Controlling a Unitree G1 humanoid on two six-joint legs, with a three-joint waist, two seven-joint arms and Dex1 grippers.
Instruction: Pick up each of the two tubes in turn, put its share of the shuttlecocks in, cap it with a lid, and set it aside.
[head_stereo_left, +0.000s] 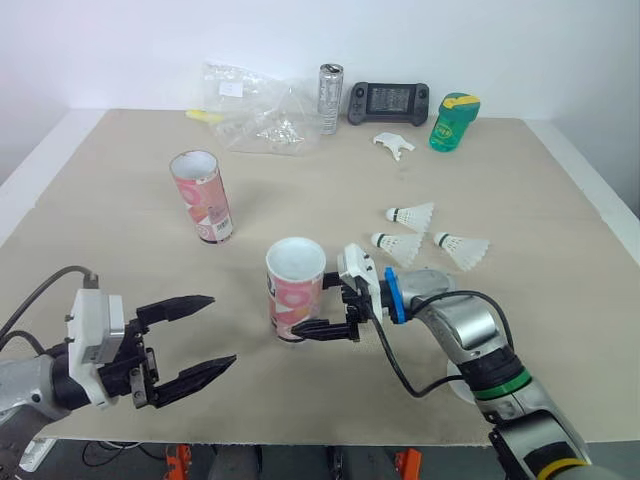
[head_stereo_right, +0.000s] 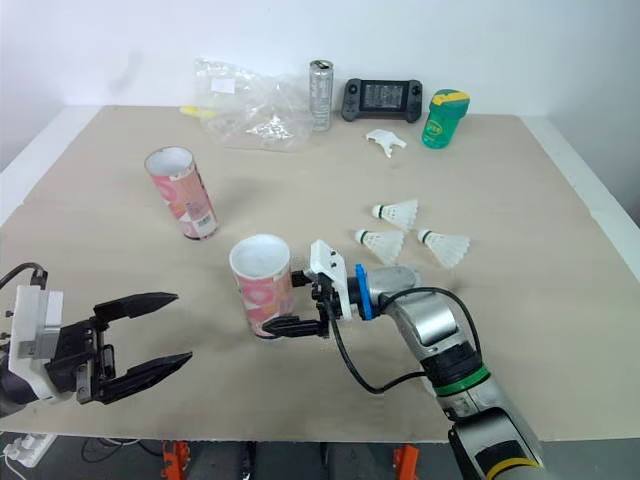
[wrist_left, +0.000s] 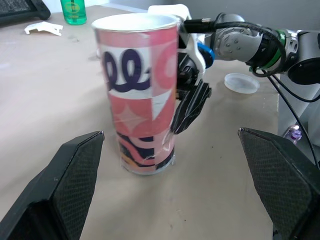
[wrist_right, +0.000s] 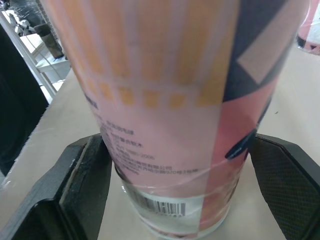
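Head views: near tube (head_stereo_left: 296, 288) upright, capped with a whitish lid, at the front middle of the worktop (head_stereo_left: 120, 250). Right tool (head_stereo_left: 312, 312) clamped on its lower part, one finger each side. Far tube (head_stereo_left: 203, 195) upright, well apart to the left rear. Three shuttlecocks (head_stereo_left: 412, 214) lie loose to the right of the near tube. Left tool (head_stereo_left: 220, 332) hovers at front left, fingers spread wide, holding nothing. Along the back edge: plastic bag (head_stereo_left: 255, 115), can (head_stereo_left: 330, 98), handheld console (head_stereo_left: 389, 102), green bottle (head_stereo_left: 453, 122).

Left wrist view: near tube stands between the spread fingers, apart from both. Clear lid (wrist_left: 241, 82) lies flat on the worktop, well apart from the tube.

Right wrist view: tube base sits on the worktop, black pads (wrist_right: 85, 175) pressed against both walls.
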